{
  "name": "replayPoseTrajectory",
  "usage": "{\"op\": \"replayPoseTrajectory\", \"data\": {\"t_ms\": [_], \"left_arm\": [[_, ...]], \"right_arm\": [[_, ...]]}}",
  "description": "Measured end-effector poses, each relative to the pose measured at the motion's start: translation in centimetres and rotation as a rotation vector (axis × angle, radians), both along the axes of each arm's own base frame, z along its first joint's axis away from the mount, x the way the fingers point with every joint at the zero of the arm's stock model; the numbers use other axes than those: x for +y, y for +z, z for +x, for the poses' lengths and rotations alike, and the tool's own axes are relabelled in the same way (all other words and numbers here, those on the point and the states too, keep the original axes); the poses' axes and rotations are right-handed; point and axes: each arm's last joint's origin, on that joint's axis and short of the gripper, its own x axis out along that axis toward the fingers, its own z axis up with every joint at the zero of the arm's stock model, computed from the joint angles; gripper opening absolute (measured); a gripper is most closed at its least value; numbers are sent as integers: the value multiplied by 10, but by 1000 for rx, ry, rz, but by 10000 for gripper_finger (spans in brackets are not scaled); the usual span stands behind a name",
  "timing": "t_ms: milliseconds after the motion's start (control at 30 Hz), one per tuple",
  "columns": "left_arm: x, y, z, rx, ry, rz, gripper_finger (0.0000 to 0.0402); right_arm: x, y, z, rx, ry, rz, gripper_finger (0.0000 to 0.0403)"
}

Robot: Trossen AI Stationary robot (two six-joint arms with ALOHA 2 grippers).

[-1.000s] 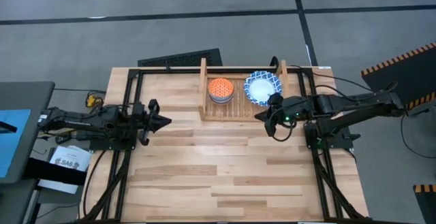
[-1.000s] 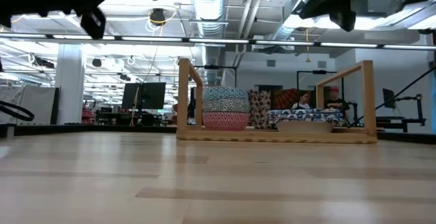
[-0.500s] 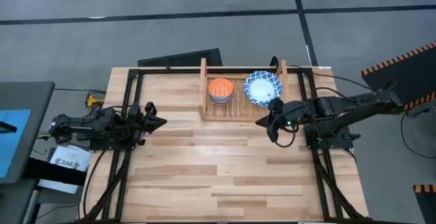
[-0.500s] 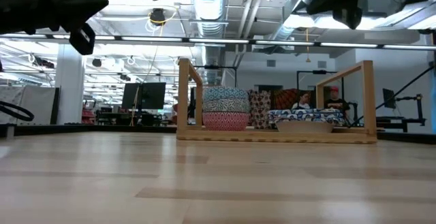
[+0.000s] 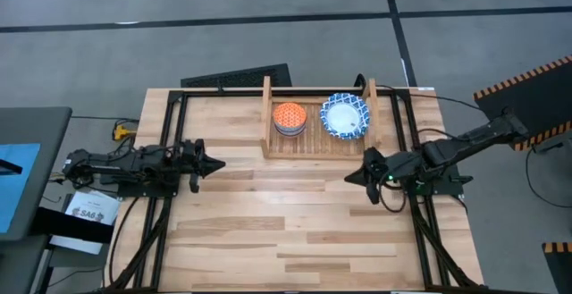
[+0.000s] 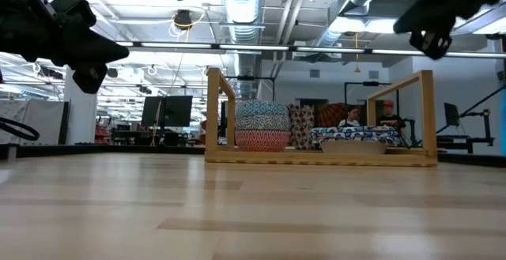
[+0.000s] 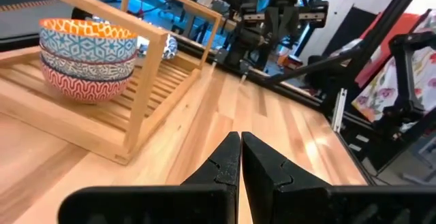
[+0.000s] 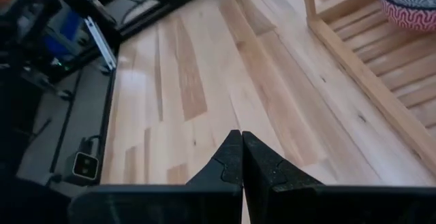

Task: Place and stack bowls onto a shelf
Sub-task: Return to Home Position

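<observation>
The left gripper was seen clenched, its jaws pressed together on nothing, and the right gripper was found closed and empty in the same way. This was settled best by the wrist views. From overhead the jaws were small but also looked shut, and in the low view both grippers were shown as dark shapes at the upper corners, partly cut off. Each was held above the bare table, the left one near the left side and the right one near the right side, with the tips turned toward each other. The shelf was placed at the far edge between them, nearer the right gripper and touched by neither. On it, a nested stack of small bowls, orange inside on top and red at the bottom, was set at the left end, and wide bowls with blue patterned rims at the right. The number of wide bowls could not be made out. In the right wrist view only a shelf corner and a sliver of the red bowl were included.
</observation>
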Motion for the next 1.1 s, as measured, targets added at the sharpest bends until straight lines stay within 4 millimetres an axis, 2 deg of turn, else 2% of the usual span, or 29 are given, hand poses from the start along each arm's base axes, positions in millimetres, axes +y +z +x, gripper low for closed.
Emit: {"op": "replayPoseTrajectory", "data": {"t_ms": [100,367,733,833,1100], "left_arm": [[0,0,0,5,2,0,0],[0,3,-2,-59,10,-4,0],[0,3,-2,-61,10,-4,0],[0,2,-2,-62,10,-4,0],[0,2,-2,-64,9,-4,0]], "right_arm": [[-4,-16,-13,-44,12,-10,19],[-23,-43,-42,-240,-21,-78,19],[-39,-80,-62,-476,-70,-136,19],[-39,-78,-65,-543,-35,-195,19],[-38,-79,-66,-545,54,-307,20]]}}
